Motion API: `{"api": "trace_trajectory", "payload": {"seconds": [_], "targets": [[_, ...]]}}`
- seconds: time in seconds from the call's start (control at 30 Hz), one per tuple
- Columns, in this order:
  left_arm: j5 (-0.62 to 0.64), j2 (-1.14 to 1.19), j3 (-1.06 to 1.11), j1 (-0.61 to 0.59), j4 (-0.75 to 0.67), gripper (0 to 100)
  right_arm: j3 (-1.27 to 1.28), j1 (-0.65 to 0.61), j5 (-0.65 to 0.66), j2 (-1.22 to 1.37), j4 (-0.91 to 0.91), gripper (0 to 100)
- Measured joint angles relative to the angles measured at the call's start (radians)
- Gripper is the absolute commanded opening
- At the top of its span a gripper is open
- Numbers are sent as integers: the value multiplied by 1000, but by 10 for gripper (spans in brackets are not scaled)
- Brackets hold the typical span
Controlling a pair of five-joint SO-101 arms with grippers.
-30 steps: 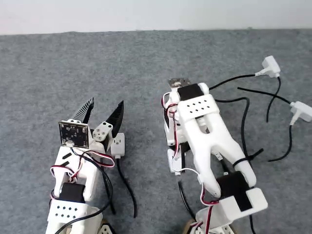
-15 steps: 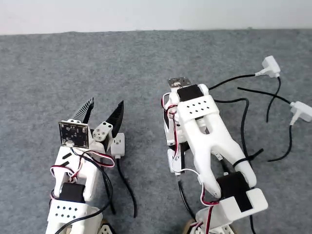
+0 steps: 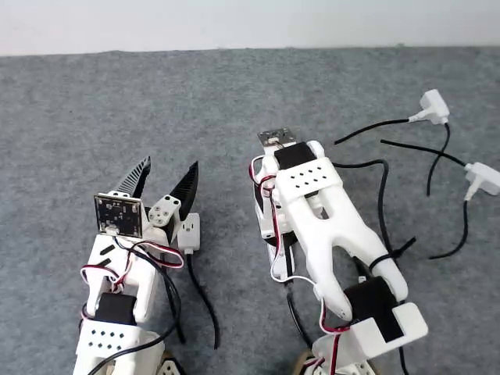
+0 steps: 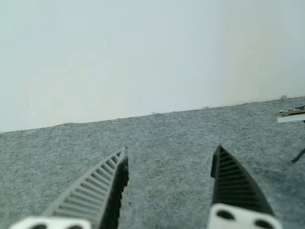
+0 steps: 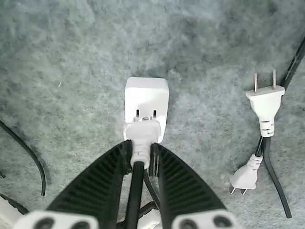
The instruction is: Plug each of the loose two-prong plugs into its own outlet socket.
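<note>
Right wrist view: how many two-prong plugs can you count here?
3. One plug sits in the claw at the socket; a second plug lies apart on the carpet, prongs bare; a third plug lies near its cord. More may be hidden.

In the high view, the table beneath the right arm is covered by it, and the black cables running under it cannot be traced to their ends. A white outlet socket is partly covered by the left arm. Both arm bases are cropped at the lower edge.

In the right wrist view, the two-prong plug is partly covered by the right gripper. Whether its prongs are seated in the second outlet socket cannot be told.

In the left wrist view, the left gripper is cropped at its finger bases. A flat pale part is cut by the edge and cannot be identified.
</note>
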Motion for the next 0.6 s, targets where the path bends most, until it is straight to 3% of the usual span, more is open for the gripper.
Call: {"api": "trace_trajectory", "payload": {"seconds": [0.6], "targets": [[0,0,0,0,0,275,0,21,0,-2,-37,9]]}}
